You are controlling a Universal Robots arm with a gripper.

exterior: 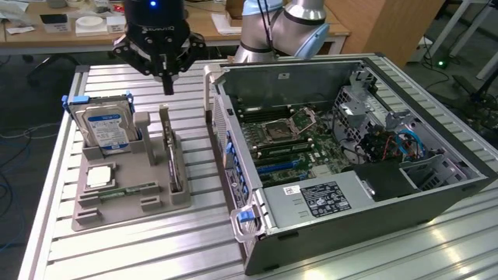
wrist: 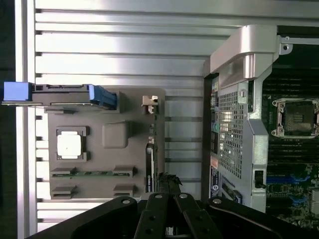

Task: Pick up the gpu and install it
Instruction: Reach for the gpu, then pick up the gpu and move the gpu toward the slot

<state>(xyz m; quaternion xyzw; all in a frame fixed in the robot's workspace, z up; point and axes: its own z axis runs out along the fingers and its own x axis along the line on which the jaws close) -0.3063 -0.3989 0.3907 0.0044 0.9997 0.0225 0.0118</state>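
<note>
- Nearest, at the lower right of the exterior view, the open computer case (exterior: pixel 350 233) is seen lying on its side. No card is seated on its motherboard (exterior: pixel 300 137), so the installation is judged not yet done.
- At the left of the frame, on the grey holder tray (exterior: pixel 116 213), the gpu (exterior: pixel 172 160) is stood on its edge in a slot, just beside the hard drive (exterior: pixel 107 129). It has not been picked up.
- Farther back, at the upper left, the gripper (exterior: pixel 168 87) is held above the gpu's far end, apart from it. Its fingers are pressed together and nothing is gripped.
</note>
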